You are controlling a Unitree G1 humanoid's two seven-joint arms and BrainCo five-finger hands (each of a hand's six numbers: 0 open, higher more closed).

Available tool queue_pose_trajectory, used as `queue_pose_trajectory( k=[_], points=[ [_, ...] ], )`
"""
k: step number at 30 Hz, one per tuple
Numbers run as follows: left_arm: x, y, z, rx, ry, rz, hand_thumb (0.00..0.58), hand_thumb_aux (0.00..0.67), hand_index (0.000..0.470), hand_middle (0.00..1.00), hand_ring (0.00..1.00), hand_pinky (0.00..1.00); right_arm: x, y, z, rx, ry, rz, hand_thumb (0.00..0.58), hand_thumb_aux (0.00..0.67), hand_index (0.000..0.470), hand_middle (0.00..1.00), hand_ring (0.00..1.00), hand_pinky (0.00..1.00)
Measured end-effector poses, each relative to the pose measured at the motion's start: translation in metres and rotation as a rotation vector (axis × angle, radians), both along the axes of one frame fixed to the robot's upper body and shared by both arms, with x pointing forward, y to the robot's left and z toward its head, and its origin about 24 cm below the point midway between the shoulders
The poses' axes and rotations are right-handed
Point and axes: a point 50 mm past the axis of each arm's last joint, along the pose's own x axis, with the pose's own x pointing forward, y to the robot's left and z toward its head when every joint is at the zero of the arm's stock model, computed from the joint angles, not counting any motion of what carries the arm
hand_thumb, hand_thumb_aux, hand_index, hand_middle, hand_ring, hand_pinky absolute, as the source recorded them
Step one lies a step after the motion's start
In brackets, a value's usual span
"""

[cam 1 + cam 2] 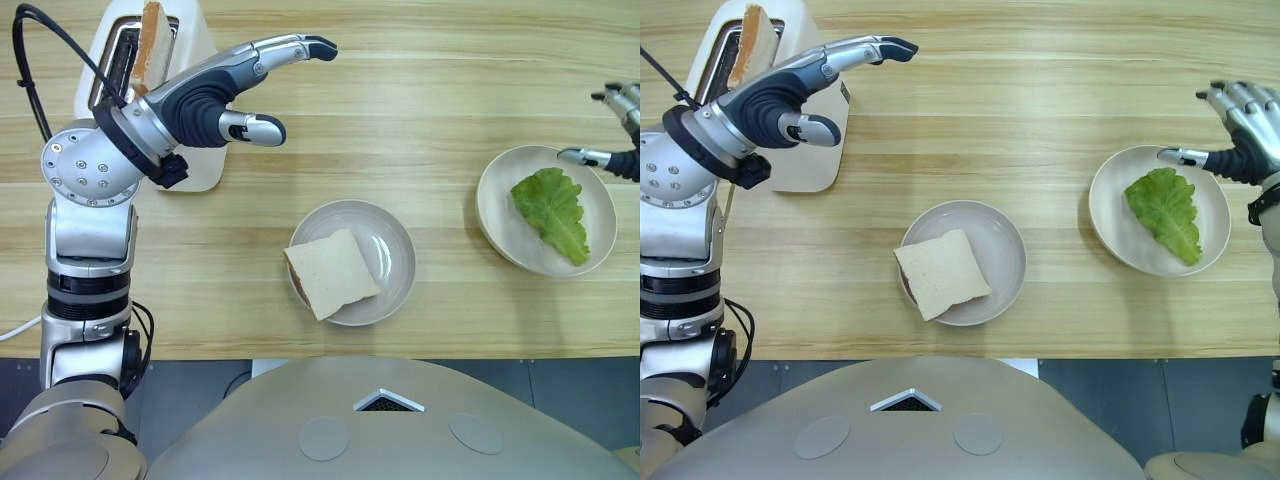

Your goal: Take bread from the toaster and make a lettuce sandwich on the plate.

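Kitchen-style setting: a light wooden counter (pixel 450 100) carries a white toaster (pixel 195 35), a plate (pixel 392 240) with a bread slice (pixel 330 272), and a dish (pixel 497 215) of lettuce (pixel 552 212).

My left hand (pixel 205 100) is held out with nothing in it. Its fingers (pixel 290 47) stretch straight ahead of the palm, and the thumb (pixel 255 127) juts out apart from them, just below. Behind the hand, my wrist (pixel 140 135) runs back to a bent elbow (pixel 88 165). My right hand (pixel 1243 130) is empty too, fingers loosely spread and slightly bent, its thumb (pixel 1185 156) pointing away from the palm.
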Motion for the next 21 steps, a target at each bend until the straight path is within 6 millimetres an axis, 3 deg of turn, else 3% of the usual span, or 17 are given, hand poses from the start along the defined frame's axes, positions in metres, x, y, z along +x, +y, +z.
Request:
queue_pose_trajectory(
  k=[1,3,7,9,10,21],
  points=[
    [0.000,0.001,0.000,0.005,-0.004,0.007,0.000,0.000,0.000,0.00,0.00,0.00,-0.001,-0.004,-0.002,-0.026,0.016,-0.007,0.104,0.063,0.044,0.00,0.00,0.00],
    [0.000,0.004,0.003,0.006,-0.017,0.019,0.000,0.000,0.000,0.00,0.00,0.00,-0.003,-0.010,-0.011,-0.066,0.060,-0.022,0.156,0.097,0.068,0.00,0.00,0.00],
    [-0.003,0.007,0.004,0.026,-0.024,0.030,0.000,0.000,0.000,0.00,0.00,0.00,-0.006,-0.011,-0.024,-0.101,0.137,-0.015,0.136,0.084,0.059,0.00,0.00,0.00],
    [-0.002,0.009,0.005,0.030,-0.027,0.037,0.000,0.000,0.000,0.00,0.00,0.00,-0.007,-0.015,-0.028,-0.115,0.166,-0.031,0.168,0.105,0.074,0.00,0.00,0.00],
    [-0.002,0.010,0.006,0.031,-0.028,0.040,0.000,0.000,0.000,0.00,0.00,0.00,-0.007,-0.017,-0.028,-0.129,0.174,-0.038,0.234,0.152,0.107,0.00,0.00,0.00],
    [-0.002,0.017,0.012,0.034,-0.033,0.068,0.000,0.000,0.000,0.00,0.00,0.00,0.004,-0.008,-0.028,-0.219,0.199,0.006,0.271,0.181,0.127,0.00,0.00,0.00]
  ],
)
